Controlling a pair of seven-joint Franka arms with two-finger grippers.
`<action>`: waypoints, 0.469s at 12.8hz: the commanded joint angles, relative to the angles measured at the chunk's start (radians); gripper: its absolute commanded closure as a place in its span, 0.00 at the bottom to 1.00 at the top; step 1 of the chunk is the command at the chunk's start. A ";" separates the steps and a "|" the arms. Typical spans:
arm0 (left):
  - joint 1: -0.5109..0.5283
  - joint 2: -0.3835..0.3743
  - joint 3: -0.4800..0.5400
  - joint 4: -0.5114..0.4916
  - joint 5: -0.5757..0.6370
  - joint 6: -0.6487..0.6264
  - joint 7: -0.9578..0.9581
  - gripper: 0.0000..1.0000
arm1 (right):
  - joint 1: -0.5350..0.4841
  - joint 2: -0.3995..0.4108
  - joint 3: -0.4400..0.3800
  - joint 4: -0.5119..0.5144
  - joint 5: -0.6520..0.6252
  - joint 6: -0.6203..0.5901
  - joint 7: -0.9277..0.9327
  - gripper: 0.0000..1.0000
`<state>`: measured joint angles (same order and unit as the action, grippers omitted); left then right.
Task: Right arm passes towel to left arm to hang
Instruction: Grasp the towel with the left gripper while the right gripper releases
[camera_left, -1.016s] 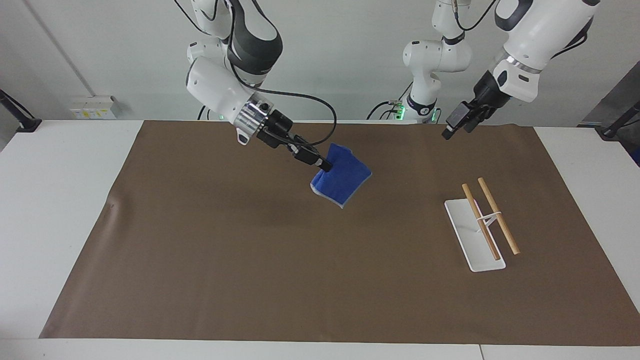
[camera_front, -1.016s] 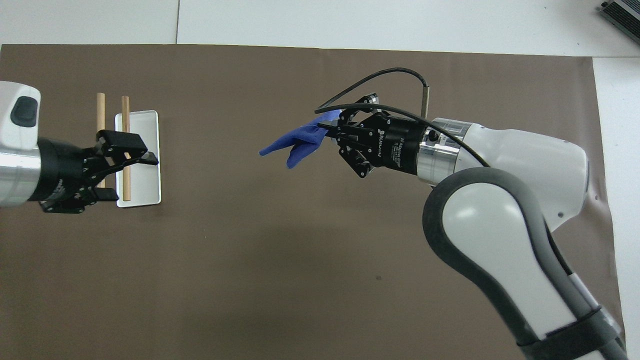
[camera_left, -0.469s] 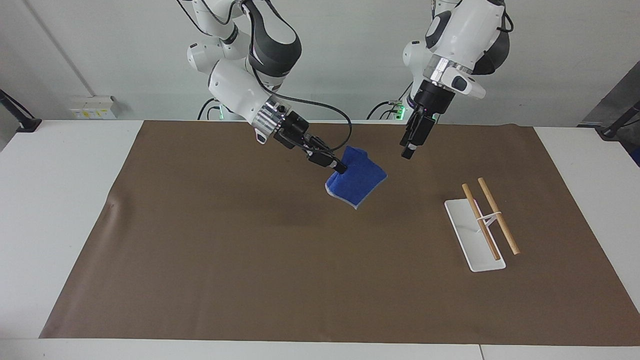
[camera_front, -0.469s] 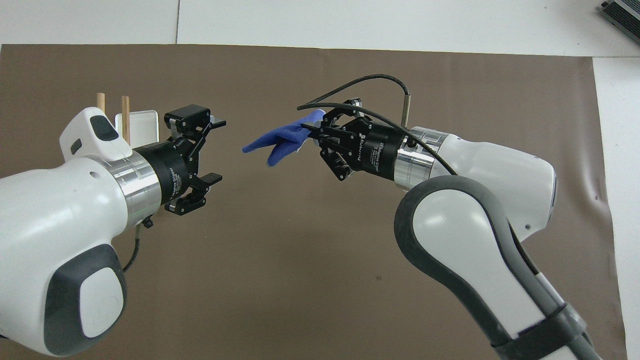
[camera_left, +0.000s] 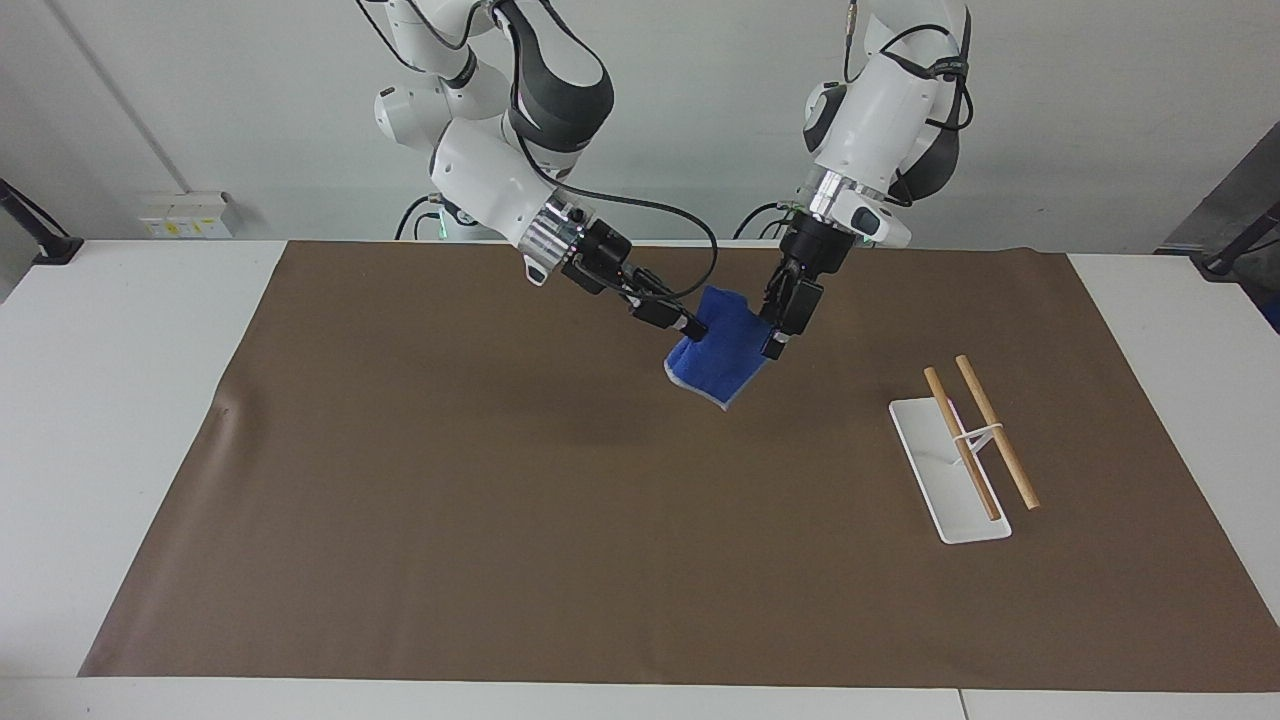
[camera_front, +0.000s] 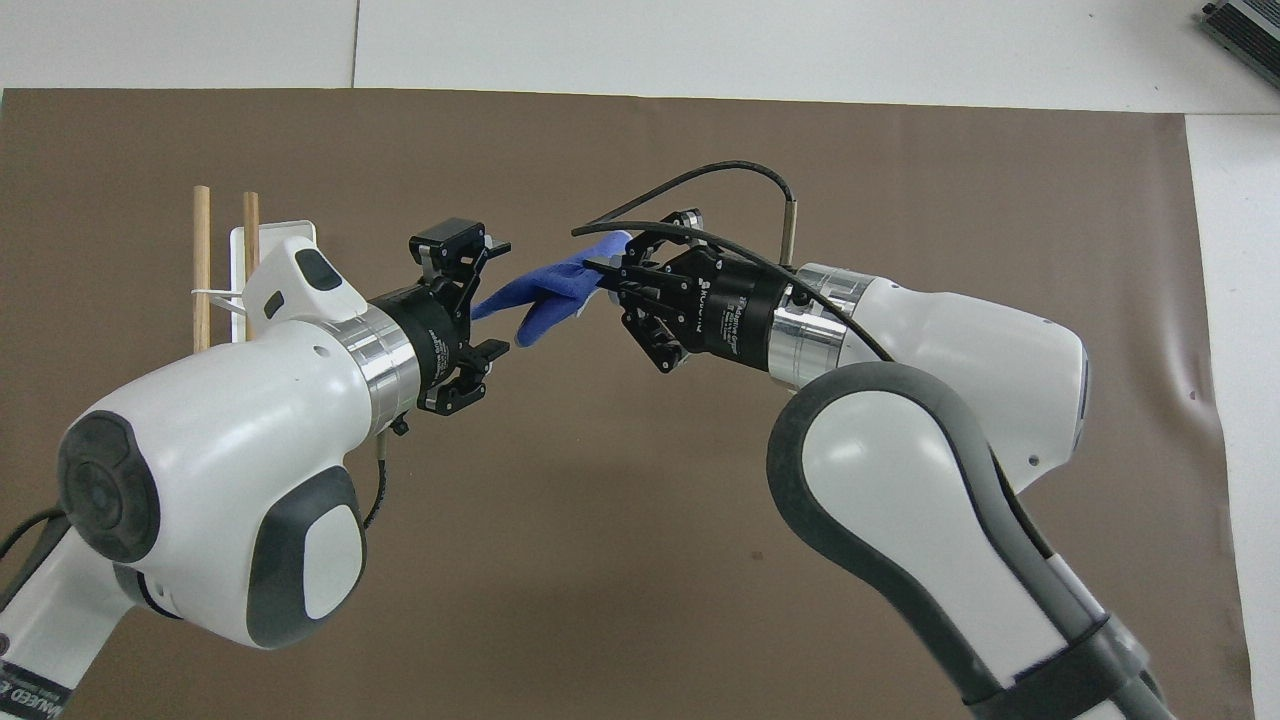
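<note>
In the facing view, going left to right, the white counter (camera_left: 130, 420) carries a brown mat (camera_left: 500, 520) over most of its top. The right arm (camera_left: 490, 180) comes down from about 11 o'clock and ends in the right gripper (camera_left: 690, 330), whose jaws are pinched tight on the upper corner of the towel (camera_left: 722, 360). The towel hangs in the air over the mat, above its middle and on the robots' side of it, sloping down toward 5 o'clock from the grip, its pale edge lowest.

Next, the left arm (camera_left: 870, 110) drops from about 1 o'clock. The left gripper (camera_left: 775, 335) has its jaws spread wide, set at the towel's free edge at the 3 o'clock side of the cloth; whether the fingers touch the cloth cannot be told.

Toward the left arm's end of the counter, at about 4 o'clock from the towel and well apart from it, stands the rack (camera_left: 950, 470): a white tray-like base on the mat bearing two wooden rods (camera_left: 985, 430) side by side.

In the overhead view the order reverses: rack (camera_front: 240, 250), left gripper (camera_front: 492, 296) with the towel's tip (camera_front: 545, 295) between its open jaws, then the right gripper (camera_front: 603, 280) closed on the cloth's other end.
</note>
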<state>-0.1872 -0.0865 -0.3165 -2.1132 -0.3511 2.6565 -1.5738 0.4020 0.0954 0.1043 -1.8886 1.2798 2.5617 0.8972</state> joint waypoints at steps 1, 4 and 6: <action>-0.017 0.013 0.011 -0.004 -0.017 0.030 0.008 0.02 | 0.004 -0.002 0.001 -0.007 0.032 0.012 0.003 1.00; -0.018 0.010 0.010 -0.002 -0.017 -0.012 0.031 0.46 | 0.003 -0.002 0.001 -0.009 0.032 0.012 0.003 1.00; -0.017 0.007 0.011 -0.001 -0.017 -0.050 0.034 0.76 | 0.003 -0.002 0.001 -0.012 0.032 0.011 0.003 1.00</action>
<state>-0.1910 -0.0731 -0.3169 -2.1131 -0.3511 2.6374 -1.5625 0.4022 0.0980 0.1043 -1.8911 1.2798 2.5617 0.8972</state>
